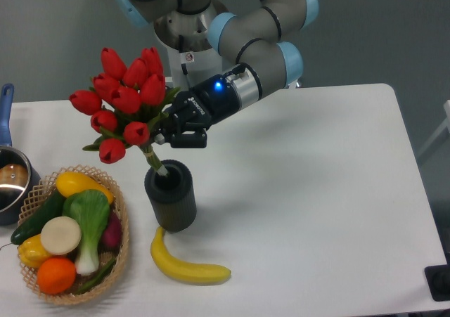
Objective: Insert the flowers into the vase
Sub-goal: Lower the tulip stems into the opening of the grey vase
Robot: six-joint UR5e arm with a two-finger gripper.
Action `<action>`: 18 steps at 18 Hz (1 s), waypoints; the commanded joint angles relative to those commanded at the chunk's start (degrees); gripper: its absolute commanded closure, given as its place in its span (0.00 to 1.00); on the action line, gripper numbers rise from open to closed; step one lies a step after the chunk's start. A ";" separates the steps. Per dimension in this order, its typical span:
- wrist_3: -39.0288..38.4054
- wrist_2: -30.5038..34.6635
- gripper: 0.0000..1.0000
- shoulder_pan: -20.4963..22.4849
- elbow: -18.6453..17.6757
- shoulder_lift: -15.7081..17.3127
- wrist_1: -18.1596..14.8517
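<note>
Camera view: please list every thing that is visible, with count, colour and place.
flowers: one bunch, red with green stems, stem ends in the vase mouth, leaning left
vase: one, dark grey, front left of table centre
banana: one, yellow, in front of the vase
basket: one, woven tan, front left, holding vegetables and fruit
pot: one, blue handle, left edge
table: one, white
robot arm: one, grey with light blue joints, back centre
end effector: one, black, shut on the flower stems above the vase
</note>
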 joint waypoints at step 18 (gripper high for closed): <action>2.98 0.26 0.79 1.93 0.80 -8.26 -0.09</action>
